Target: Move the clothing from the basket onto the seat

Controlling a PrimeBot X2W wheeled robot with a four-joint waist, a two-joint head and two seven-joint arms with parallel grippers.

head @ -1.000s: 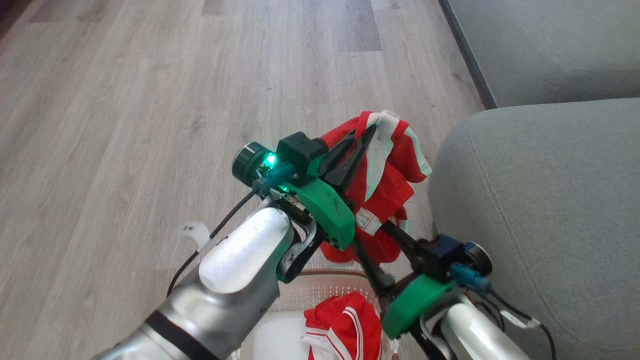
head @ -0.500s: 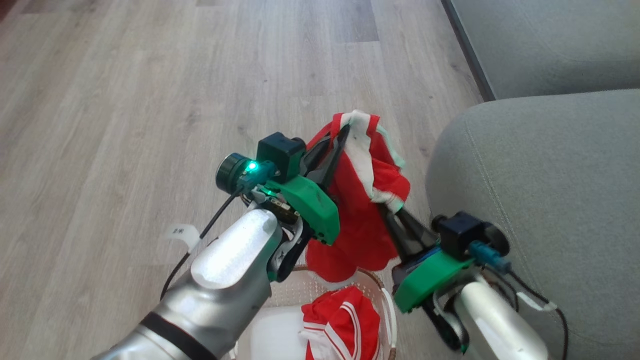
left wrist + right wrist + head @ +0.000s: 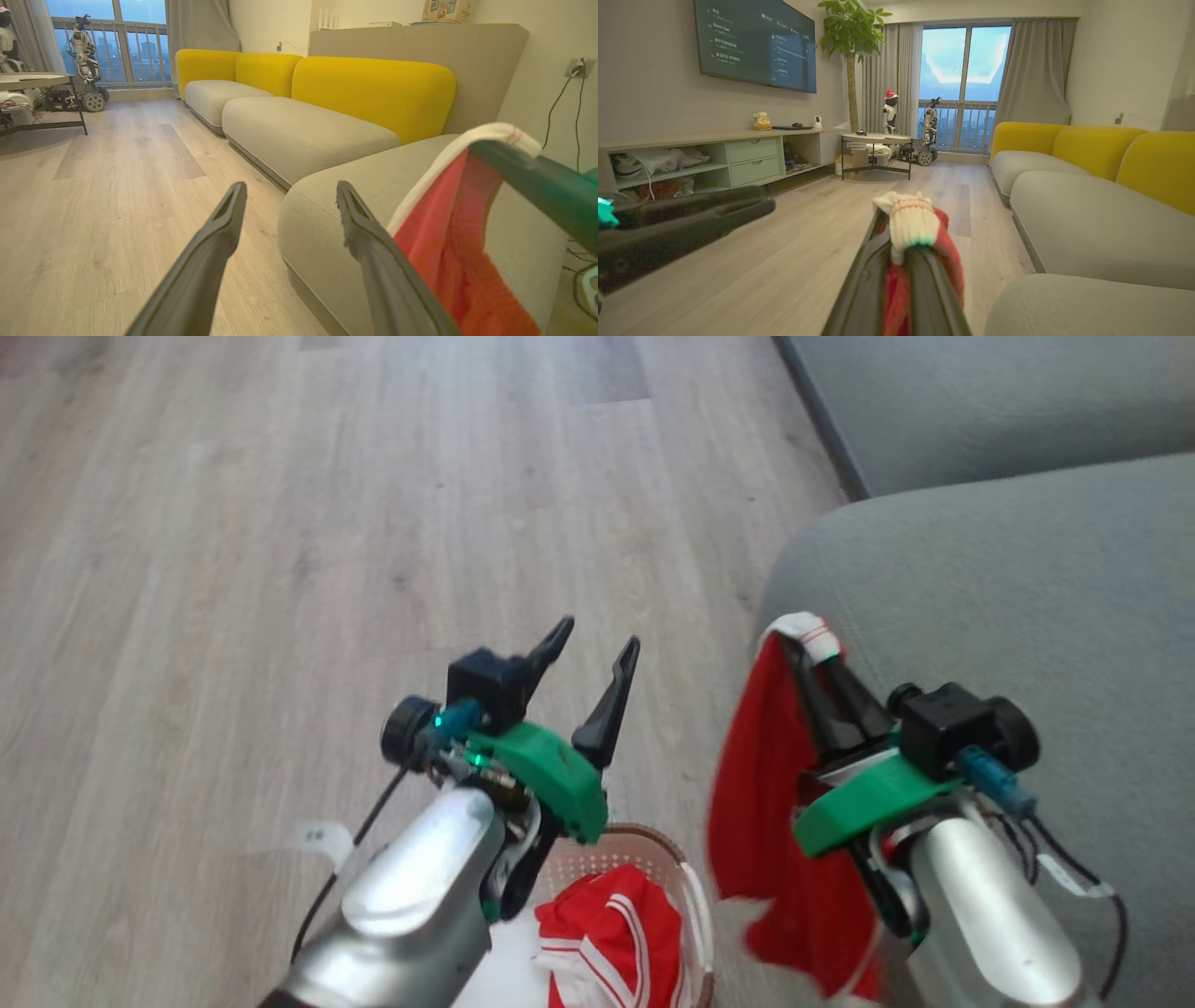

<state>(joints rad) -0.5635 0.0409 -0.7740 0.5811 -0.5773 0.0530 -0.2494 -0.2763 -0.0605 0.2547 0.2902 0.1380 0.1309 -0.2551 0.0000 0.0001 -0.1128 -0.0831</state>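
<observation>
1. The left pincer (image 3: 599, 637) stands wide and empty above the floor (image 3: 233, 569).
2. The right pincer (image 3: 810, 653) is clamped on the white hem of a red garment (image 3: 756, 775), which hangs beside the seat's (image 3: 1008, 597) rounded edge.
3. A second red garment (image 3: 607, 933) lies in the basket (image 3: 695, 896).

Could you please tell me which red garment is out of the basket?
The hanging garment, gripped by the right tool; the other garment lies in the basket.

Soft daylight reaches you from the window (image 3: 964, 65). Your head view smears the clothing (image 3: 756, 803); wrist views warp at the edges.
</observation>
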